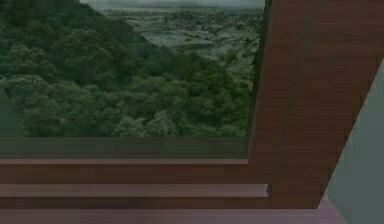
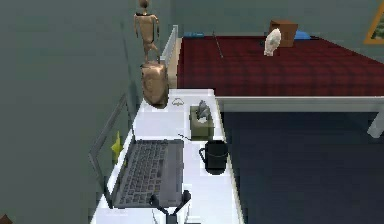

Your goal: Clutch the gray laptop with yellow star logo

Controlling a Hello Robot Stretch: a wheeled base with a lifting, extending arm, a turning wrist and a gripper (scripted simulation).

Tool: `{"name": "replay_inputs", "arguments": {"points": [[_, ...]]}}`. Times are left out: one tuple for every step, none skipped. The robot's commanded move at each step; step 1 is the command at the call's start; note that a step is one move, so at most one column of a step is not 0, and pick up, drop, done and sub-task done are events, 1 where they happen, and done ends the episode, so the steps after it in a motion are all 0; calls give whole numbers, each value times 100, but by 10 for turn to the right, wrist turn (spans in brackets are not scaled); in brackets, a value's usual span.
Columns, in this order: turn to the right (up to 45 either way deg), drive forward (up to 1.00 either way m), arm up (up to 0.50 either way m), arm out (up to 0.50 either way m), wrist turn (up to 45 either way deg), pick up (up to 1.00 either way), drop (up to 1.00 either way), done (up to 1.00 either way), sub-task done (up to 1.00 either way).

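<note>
Arm side view: a gray laptop (image 2: 148,172) is seen lying on the white tabletop (image 2: 218,196), lower left of centre, with its lid raised along the left side and its keyboard facing up.
Logo: a small yellow mark (image 2: 117,144) is seen at about the middle of the lid; its shape cannot be made out as a star.
Jaws: a dark forked shape at the bottom edge, at the laptop's near edge, is taken for the jaws. How they stand cannot be told. As the laptop lies on the tabletop right behind them, it cannot be told whether anything is held.
Neighbours: a black mug (image 2: 213,157) is stood just beside the laptop's right edge, and a tissue box (image 2: 201,125) is placed farther up the frame. A wooden figure (image 2: 154,85) is set at upper centre, and a bed (image 2: 290,65) with a dark red cover is spread across the upper right.
Forward view: a window (image 1: 130,70) onto wooded hills is framed in brown wood.
Step in hand: the final approach to the laptop's near edge is judged to be under way.
Doing it well: the jaws are best centred on the near edge of the base and brought in low, level with the tabletop, since the base is thin and flat. The lid is better left alone, as its hinge may swing.
Risk: the mug may be knocked if the approach is let drift toward the frame's right. The laptop may be pushed along the smooth tabletop rather than taken up.
</note>
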Motion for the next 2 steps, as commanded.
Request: {"name": "replay_inputs", "arguments": {"points": [[0, 0, 0, 0, 0, 100, 0, 0, 0], [0, 0, 10, 0, 0, 0, 0, 0, 0]]}}
